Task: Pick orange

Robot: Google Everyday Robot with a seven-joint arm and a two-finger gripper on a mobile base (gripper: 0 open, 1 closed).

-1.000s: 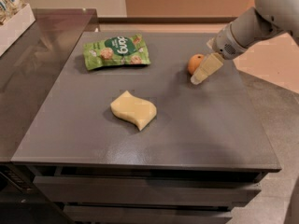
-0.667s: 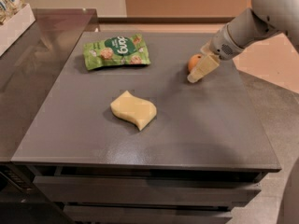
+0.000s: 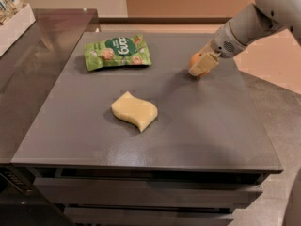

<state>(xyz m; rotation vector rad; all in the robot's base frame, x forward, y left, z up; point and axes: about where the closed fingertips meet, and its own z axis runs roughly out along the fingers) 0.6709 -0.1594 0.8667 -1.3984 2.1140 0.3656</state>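
Observation:
The orange is a small round fruit at the far right of the grey table. Most of it is hidden behind my gripper, which reaches down from the upper right and sits right against its front side. Only its left part and a bit at its lower right show. I cannot tell whether the orange is held or whether it still rests on the table.
A wavy pale-yellow sponge lies near the table's middle. A green snack bag lies at the far left. A white bin stands on the counter to the left. The table's right edge is close to the gripper.
My gripper has edged slightly toward the orange, and covers more of it now. The sponge and the bag have not moved.

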